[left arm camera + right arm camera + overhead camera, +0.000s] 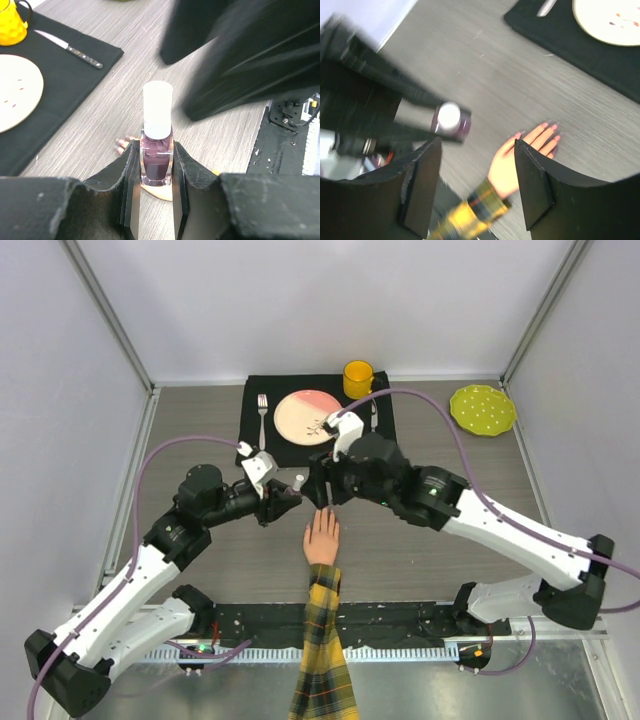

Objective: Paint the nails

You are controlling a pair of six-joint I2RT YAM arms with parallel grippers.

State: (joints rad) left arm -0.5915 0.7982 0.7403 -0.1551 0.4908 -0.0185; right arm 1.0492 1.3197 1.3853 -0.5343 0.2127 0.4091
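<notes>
**Both arms over the grey wood-grain worktop (400, 560), just beyond the fingertips of the pale peach mannequin hand (322, 538).**

- **Left arm.** My left fingers (131, 167) are closed on the small purple glass polish bottle (157, 160), one pad against each flat side. The bottle stands upright between them with its tall white cap (157, 110) on. From the left wrist, the peach hand shows directly under the bottle's base. I cannot tell whether the two touch.
- **Right arm.** My right fingers (422, 182) are spread wide and hold nothing. They hang above the worktop just beside the left fingers. The right wrist view shows the capped bottle past one finger and the mannequin hand lower down, between the two.
- **Hand and nails.** The hand lies flat, back upward, at the near middle of the worktop, its digits pointing away from my bases toward the black rectangular placemat (300, 383). The nails (554, 128) tip those digits and look pinkish from the right wrist, though that picture is blurred. A yellow-and-black plaid sleeve (325, 660) covers the wrist and runs off the near edge.
- **Placemat.** It carries a round pink-and-cream plate (300, 415), with a silver fork (263, 412) to the plate's left and a yellow mug (358, 378) at the far edge.
- **Far right corner.** A lime-green dotted plate (482, 409) lies well apart from the rest.
</notes>
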